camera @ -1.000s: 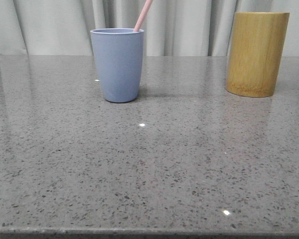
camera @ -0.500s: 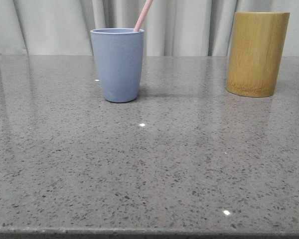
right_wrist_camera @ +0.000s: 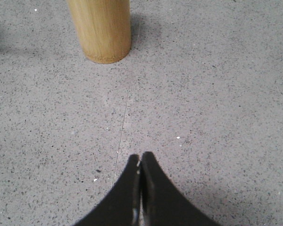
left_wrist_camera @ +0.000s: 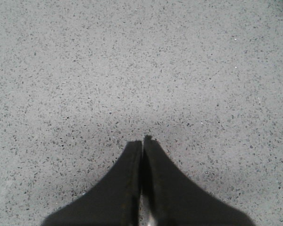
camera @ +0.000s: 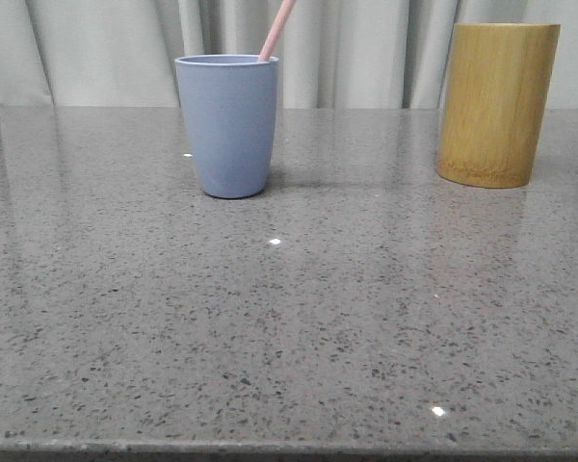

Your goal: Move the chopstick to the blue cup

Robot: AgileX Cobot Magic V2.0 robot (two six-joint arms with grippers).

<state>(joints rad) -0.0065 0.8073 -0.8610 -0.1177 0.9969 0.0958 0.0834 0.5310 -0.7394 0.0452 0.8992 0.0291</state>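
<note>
The blue cup (camera: 228,125) stands upright on the grey speckled table at the back left of the front view. A pale pink chopstick (camera: 277,29) leans out of it, its upper end cut off by the frame's edge. Neither gripper shows in the front view. My left gripper (left_wrist_camera: 142,140) is shut and empty over bare table. My right gripper (right_wrist_camera: 141,156) is shut and empty, with the bamboo holder (right_wrist_camera: 100,29) some way ahead of it.
The yellow-brown bamboo holder (camera: 497,104) stands at the back right of the table, apart from the cup. A pale curtain hangs behind the table. A thin seam line (right_wrist_camera: 123,127) runs across the tabletop in the right wrist view.
</note>
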